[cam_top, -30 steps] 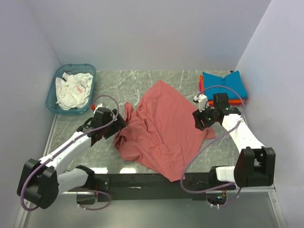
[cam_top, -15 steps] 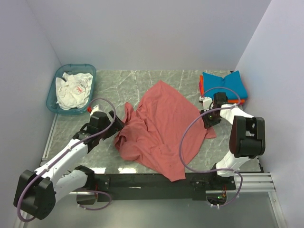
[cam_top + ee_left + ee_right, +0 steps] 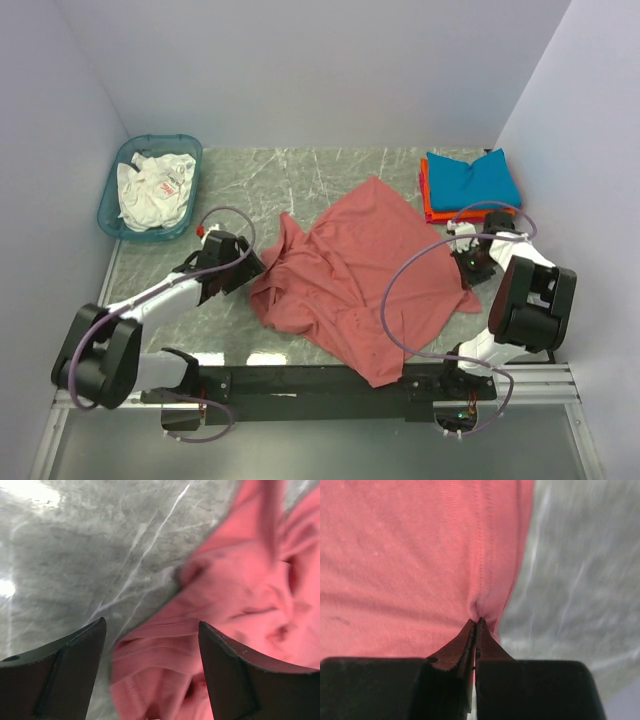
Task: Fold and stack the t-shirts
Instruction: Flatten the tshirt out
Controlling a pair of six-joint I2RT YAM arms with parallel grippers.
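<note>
1. Since the earlier frame, the dusty-red t-shirt (image 3: 360, 270) has slid toward the right of the overhead view, and its top corner now lies nearer the folded pile. The right claw (image 3: 470, 262) has gone down and right with the shirt's edge. The left claw (image 3: 247, 268) has closed in on the shirt's left side.
2. The shirt lies unfolded and rumpled across the middle of the marbled grey tabletop (image 3: 300, 175). It is bunched into ridges on its left side and flatter toward the right.
3. The right claw (image 3: 476, 622) is clenched on the shirt's (image 3: 395, 555) stitched hem at its right edge. In the wrist view the tips meet and the cloth puckers into them, with bare tabletop just beside.
4. The left claw (image 3: 152, 630) is released, its fingers standing well apart over the shirt's (image 3: 225, 630) crumpled left edge. Both cloth and tabletop show between them.
5. At the upper right, apart from the red shirt, a teal-blue folded t-shirt (image 3: 472, 180) rests on an orange folded t-shirt (image 3: 428, 198).
6. At the upper left, a translucent teal basket (image 3: 110, 195) holds crumpled white cloth (image 3: 152, 188).
</note>
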